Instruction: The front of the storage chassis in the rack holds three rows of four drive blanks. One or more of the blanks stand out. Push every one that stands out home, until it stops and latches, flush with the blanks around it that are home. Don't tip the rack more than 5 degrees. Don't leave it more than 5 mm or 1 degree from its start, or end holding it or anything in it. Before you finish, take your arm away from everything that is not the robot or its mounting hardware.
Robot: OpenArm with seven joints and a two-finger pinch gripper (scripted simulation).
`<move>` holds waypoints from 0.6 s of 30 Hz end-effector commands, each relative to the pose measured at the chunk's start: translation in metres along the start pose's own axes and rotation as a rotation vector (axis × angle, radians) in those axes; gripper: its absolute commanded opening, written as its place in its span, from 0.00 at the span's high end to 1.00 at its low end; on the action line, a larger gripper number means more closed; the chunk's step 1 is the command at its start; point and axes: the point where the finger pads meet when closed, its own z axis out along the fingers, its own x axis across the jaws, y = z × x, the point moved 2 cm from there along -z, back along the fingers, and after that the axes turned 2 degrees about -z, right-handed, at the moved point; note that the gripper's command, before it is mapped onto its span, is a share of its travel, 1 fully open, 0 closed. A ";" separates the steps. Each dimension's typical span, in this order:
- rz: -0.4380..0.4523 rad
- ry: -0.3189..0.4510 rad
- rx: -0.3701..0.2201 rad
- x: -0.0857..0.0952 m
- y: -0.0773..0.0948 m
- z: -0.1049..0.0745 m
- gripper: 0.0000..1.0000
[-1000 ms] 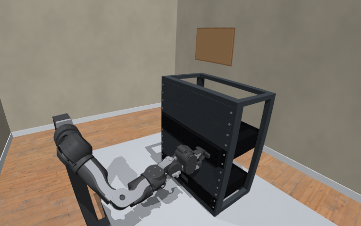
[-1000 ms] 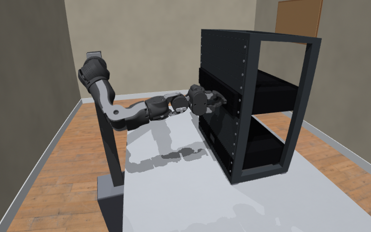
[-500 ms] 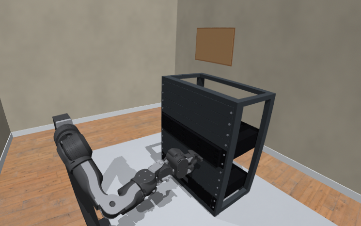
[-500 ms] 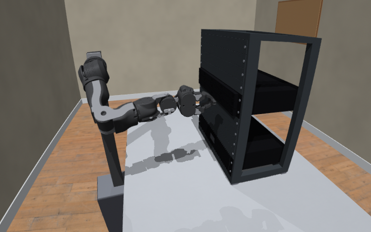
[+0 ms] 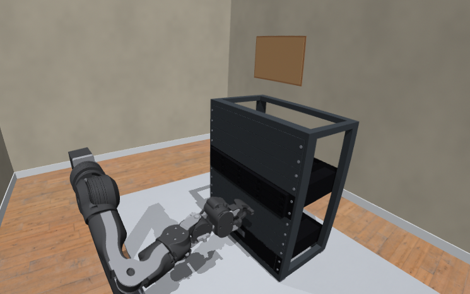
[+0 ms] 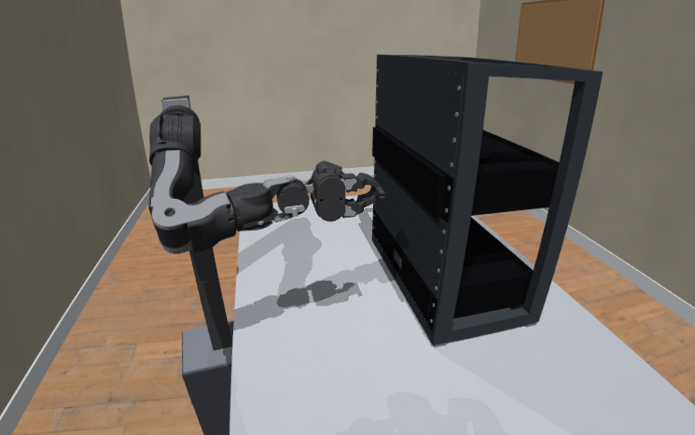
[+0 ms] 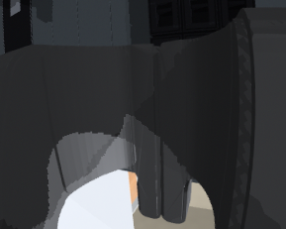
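The black open-frame rack stands on the grey table top; it also shows in the exterior view. The storage chassis is the dark band across the middle of its front. Its drive blanks look level with each other from here; I cannot make out one standing proud. My gripper is shut and empty. It points at the chassis's front, toward the right side, from a little way back. In the wrist view the shut fingers fill the frame, with blanks above.
Plain black panels cover the rack front above the chassis. Another dark unit sits at the bottom of the rack. The arm's post stands at the table's left edge. Walls close in behind and to the right of the rack.
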 end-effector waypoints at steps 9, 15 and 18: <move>0.000 0.020 -0.005 0.006 0.001 -0.010 1.00; 0.000 0.021 -0.006 0.006 0.001 -0.013 1.00; 0.000 0.020 -0.007 0.006 0.001 -0.013 1.00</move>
